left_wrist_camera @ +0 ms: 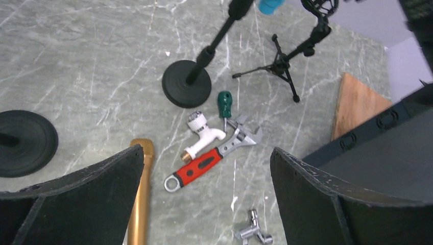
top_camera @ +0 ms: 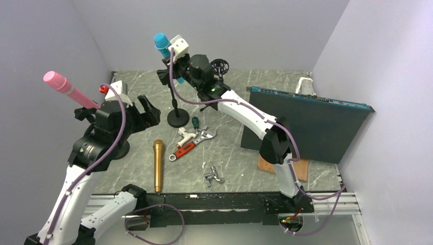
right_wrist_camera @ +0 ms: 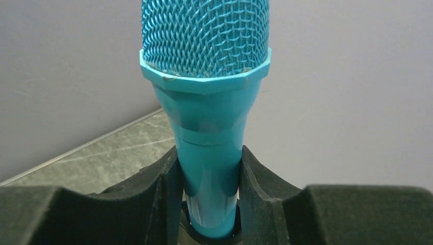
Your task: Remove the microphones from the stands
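One step looks done and the main one remains: the right gripper (right_wrist_camera: pixel 209 196) is clamped tight on the handle of the blue microphone (right_wrist_camera: pixel 204 107). The microphone's lower end, just below those fingers, seems to sit in the clip of the stand (top_camera: pixel 176 113), so lifting it free is not yet done. Nothing is in the left gripper (left_wrist_camera: pixel 204 199), spread wide above a gold microphone (left_wrist_camera: pixel 139 204) lying loose beneath one finger; a grey marbled table (top_camera: pixel 240 163) lies under both hands, with pale lilac walls (top_camera: pixel 230 30) beyond them.
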`<state>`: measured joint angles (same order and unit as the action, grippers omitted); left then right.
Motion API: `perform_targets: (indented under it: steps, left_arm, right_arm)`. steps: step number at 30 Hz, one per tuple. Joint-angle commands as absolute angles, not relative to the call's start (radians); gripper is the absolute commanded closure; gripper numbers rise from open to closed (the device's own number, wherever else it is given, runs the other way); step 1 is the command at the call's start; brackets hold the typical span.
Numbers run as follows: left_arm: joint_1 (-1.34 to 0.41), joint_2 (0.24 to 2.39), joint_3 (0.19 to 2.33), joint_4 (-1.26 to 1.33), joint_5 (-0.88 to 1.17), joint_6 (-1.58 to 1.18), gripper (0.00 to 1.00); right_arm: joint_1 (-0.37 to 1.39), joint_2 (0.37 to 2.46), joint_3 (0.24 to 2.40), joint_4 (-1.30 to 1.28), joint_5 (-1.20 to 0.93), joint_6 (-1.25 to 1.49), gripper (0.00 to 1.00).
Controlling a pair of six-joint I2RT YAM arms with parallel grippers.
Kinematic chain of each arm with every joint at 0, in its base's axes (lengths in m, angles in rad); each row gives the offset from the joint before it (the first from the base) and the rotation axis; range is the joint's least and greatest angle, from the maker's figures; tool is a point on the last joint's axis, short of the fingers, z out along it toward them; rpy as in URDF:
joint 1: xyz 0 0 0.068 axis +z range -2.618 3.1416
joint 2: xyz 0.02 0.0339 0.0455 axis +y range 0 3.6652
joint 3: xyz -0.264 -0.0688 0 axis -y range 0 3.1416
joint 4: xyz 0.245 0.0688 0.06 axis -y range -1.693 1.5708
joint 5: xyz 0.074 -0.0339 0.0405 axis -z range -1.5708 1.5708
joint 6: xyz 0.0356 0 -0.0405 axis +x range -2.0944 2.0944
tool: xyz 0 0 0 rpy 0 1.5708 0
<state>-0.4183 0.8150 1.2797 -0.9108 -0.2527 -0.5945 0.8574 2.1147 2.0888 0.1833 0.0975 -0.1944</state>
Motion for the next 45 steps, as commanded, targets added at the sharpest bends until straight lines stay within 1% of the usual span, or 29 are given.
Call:
perform_targets:
  steps: [1,3,7,9,13,16,20,24,27,30,34,36,40,45]
  left_arm:
    - [-0.362,0.852,1.235,-0.697,-0.286,-0.545,0.03]
    - [-0.311,0.865,1.196,-0.640,-0.231,-0.527,0.03]
    - [-0.241,0.889,1.111,-0.459,-0.106,-0.522,0.01]
    - [-0.238,0.940,1.125,-0.415,-0.071,-0.505,0.01]
    - [-0.240,1.091,1.228,-0.419,-0.015,-0.419,0.01]
    - [-0.243,1.121,1.193,-0.275,0.018,-0.331,0.01]
    - [-0.240,1.146,1.172,-0.218,-0.019,-0.291,0.00]
    - [-0.239,1.182,1.181,-0.150,0.088,-0.194,0.00]
    - [-0.223,1.232,1.215,-0.164,0.160,-0.131,0.01]
    - [-0.181,1.256,1.230,-0.133,0.300,-0.159,0.01]
    - [-0.164,1.291,1.277,-0.119,0.395,-0.162,0.01]
    - [-0.134,1.329,1.317,-0.117,0.482,-0.202,0.00]
    - [-0.102,1.347,1.267,0.054,0.624,-0.288,0.01]
    - [-0.094,1.388,1.285,0.062,0.668,-0.330,0.01]
  right_arm:
    - [0.810,2.039,2.118,0.055,-0.068,-0.137,1.00]
    - [0.792,2.017,2.085,0.045,-0.129,-0.124,1.00]
    - [0.786,1.976,2.016,0.030,-0.159,-0.162,1.00]
    - [0.778,1.968,2.010,0.009,-0.164,-0.163,1.00]
    - [0.753,2.003,2.102,-0.092,-0.232,-0.125,1.00]
    - [0.755,2.039,2.174,-0.159,-0.247,-0.113,1.00]
    - [0.755,2.040,2.175,-0.155,-0.235,-0.103,1.00]
    - [0.755,2.034,2.170,-0.165,-0.238,-0.101,1.00]
    - [0.755,2.026,2.160,-0.167,-0.241,-0.102,1.00]
    - [0.754,2.033,2.182,-0.191,-0.257,-0.115,1.00]
    - [0.754,2.032,2.177,-0.189,-0.257,-0.119,1.00]
    - [0.754,2.027,2.161,-0.175,-0.254,-0.117,1.00]
    - [0.754,2.026,2.166,-0.177,-0.243,-0.124,1.00]
    - [0.752,2.023,2.159,-0.193,-0.231,-0.159,1.00]
